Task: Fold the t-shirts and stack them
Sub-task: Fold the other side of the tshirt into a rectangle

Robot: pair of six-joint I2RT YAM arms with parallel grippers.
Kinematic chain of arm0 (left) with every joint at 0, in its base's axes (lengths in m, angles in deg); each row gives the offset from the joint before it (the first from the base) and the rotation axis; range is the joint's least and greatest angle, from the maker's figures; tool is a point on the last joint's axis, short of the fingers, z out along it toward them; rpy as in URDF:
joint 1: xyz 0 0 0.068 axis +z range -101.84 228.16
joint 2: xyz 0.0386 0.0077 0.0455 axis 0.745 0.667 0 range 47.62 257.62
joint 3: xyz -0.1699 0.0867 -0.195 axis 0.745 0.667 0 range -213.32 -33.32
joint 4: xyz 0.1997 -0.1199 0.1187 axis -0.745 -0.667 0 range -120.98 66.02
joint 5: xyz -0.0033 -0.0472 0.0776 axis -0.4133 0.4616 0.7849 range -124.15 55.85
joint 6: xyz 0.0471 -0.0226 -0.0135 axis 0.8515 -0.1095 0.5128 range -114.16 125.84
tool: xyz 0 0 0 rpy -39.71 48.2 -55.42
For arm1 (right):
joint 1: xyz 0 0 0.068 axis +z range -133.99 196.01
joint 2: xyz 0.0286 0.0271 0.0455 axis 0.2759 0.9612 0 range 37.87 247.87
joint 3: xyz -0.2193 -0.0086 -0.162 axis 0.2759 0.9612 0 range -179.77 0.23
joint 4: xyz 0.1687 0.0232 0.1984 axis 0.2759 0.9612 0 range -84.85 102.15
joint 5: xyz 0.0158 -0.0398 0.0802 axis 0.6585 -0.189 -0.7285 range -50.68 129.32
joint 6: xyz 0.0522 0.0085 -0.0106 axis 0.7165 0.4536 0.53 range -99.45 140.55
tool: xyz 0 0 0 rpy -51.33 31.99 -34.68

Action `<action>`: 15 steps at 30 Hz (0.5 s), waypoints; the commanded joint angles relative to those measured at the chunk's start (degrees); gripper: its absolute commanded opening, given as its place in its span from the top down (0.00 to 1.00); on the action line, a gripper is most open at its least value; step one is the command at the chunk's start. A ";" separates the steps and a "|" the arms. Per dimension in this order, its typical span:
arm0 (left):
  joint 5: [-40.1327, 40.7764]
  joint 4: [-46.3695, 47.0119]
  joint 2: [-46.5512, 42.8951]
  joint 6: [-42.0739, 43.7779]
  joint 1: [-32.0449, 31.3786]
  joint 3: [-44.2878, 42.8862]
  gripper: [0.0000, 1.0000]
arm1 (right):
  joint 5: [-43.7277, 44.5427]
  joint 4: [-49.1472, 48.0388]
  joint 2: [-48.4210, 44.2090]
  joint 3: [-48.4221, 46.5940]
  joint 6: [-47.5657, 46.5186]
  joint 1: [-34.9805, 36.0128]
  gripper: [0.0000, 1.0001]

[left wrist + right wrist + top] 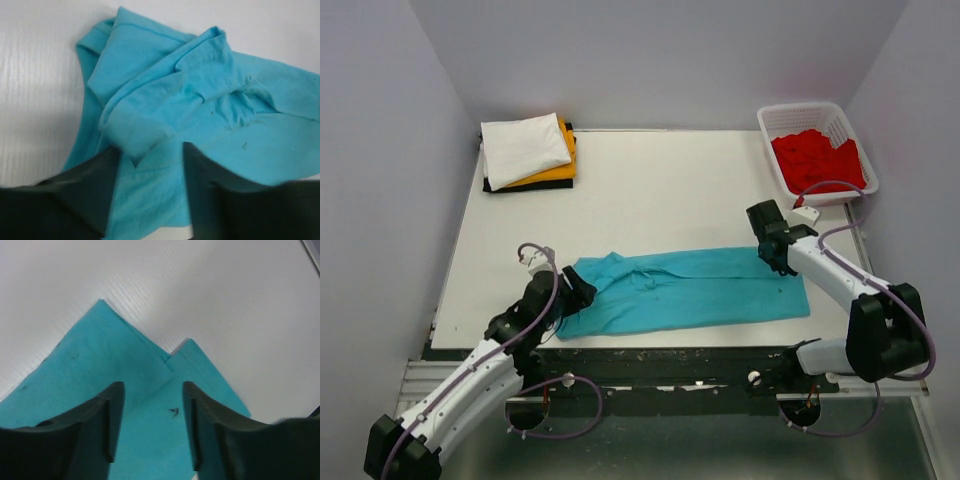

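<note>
A teal t-shirt (pixel 690 290) lies folded into a long band across the front of the table. Its left end is bunched and wrinkled (pixel 165 90); its right end is flat with neat corners (pixel 115 355). My left gripper (pixel 582 291) is low over the bunched left end, jaws open, with cloth lying between the fingers (pixel 150 157). My right gripper (pixel 775 257) hovers over the shirt's far right corner, jaws open and empty (pixel 150 390). A stack of folded shirts, white (pixel 523 148) on orange-yellow (pixel 563 171) on black (pixel 530 185), sits at the back left. Red shirts (pixel 815 160) fill the basket.
A white plastic lattice basket (pixel 772 120) stands at the back right corner of the table (pixel 670 190). Grey walls close in the back and both sides. The table's front edge runs just below the teal shirt.
</note>
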 commanded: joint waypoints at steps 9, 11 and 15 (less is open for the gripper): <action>-2.91 -9.70 -11.01 -1.23 -1.39 -11.54 0.01 | -35.55 -19.44 -19.64 6.19 -14.10 -0.29 0.00; -4.70 -5.70 -1.84 1.47 -1.23 -15.31 0.01 | -46.98 -24.70 -19.09 7.62 -16.07 -0.10 0.00; -4.95 -4.99 19.40 7.11 -0.31 -26.04 0.02 | -53.63 -31.55 -17.23 9.29 -16.41 0.63 0.00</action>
